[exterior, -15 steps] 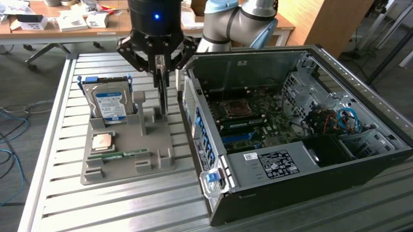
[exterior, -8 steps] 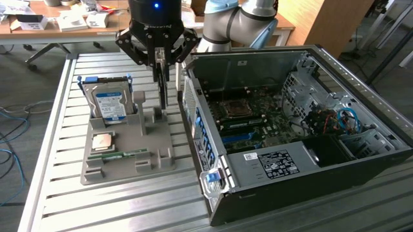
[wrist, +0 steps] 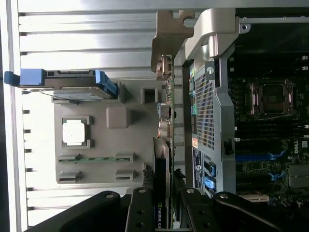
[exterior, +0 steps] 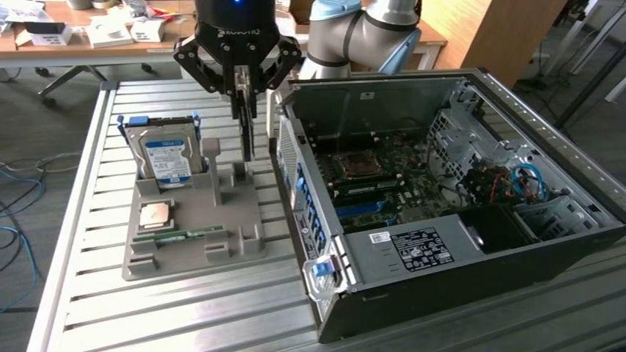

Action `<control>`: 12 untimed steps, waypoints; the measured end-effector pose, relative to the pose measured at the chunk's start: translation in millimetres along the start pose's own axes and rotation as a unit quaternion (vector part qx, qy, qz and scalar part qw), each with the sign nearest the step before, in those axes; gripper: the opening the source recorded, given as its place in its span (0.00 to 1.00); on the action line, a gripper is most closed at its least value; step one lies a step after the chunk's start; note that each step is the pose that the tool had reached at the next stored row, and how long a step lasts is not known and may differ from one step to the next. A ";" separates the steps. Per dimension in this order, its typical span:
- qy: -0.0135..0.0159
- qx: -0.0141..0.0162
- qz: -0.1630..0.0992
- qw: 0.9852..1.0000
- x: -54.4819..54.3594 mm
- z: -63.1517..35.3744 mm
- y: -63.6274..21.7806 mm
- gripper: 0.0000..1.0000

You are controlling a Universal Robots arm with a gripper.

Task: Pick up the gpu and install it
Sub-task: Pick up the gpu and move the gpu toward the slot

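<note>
Exterior view, upper middle: pincer (exterior: 246, 88) clamped on the gpu (exterior: 248, 132), held edge-on over the grey tray (exterior: 186, 249); open computer case (exterior: 440, 293) alongside.

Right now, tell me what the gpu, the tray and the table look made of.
Gpu: dark circuit board seen edge-on, with a printed label; likely fibreglass laminate.
Tray: matte grey, probably plastic; moulded slots.
Table: bare metal, likely aluminium; ribbed slats with a dull sheen.
</note>
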State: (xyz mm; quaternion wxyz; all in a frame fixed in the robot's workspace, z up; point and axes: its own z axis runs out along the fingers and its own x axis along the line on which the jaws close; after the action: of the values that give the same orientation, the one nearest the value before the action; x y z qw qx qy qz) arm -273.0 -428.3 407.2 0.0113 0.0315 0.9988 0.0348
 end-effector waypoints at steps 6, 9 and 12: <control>0.000 0.000 0.000 1.000 -3.1 0.0 0.2 0.27; 0.000 0.000 0.000 1.000 -8.2 -0.5 0.6 0.27; 0.000 0.000 0.000 1.000 -14.2 -1.3 1.0 0.27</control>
State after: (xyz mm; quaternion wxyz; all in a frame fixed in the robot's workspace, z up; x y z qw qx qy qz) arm -258.8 -428.3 408.8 0.0112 0.0315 0.9988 0.0347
